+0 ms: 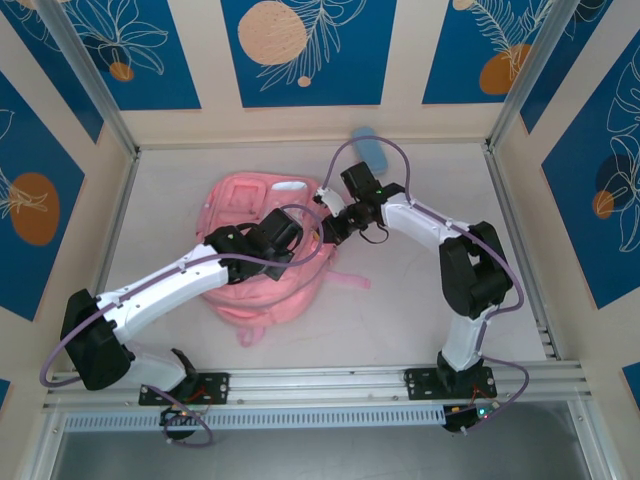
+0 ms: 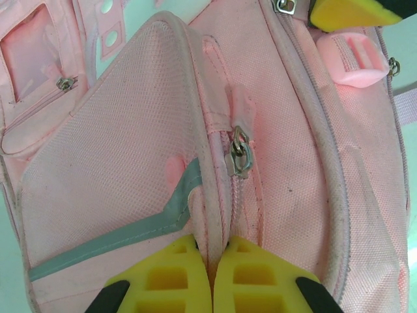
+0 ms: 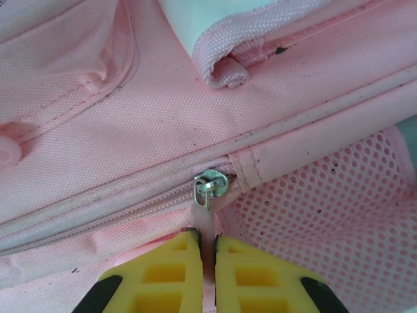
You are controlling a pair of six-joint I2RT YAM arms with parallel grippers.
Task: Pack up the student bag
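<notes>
The student bag (image 1: 245, 200), a large soft pink backpack, lies flat on the table left of centre. My left gripper (image 1: 303, 244) rests on its right side. Its yellow jaws (image 2: 213, 251) are shut on a piped seam of the bag, just below a metal zipper slider (image 2: 239, 153). My right gripper (image 1: 328, 226) meets the bag from the right. It is shut (image 3: 207, 244) on the pale pink pull tab hanging from another metal zipper slider (image 3: 210, 184), beside the mesh side pocket (image 3: 326, 215). That zipper looks closed along the stretch I can see.
A small light-blue pencil case (image 1: 370, 148) lies near the back wall, behind the right arm. A pink strap (image 1: 350, 281) trails right from the bag. A pink buckle (image 2: 355, 62) sits near the right gripper's yellow finger (image 2: 345, 12). Walls enclose the table on three sides.
</notes>
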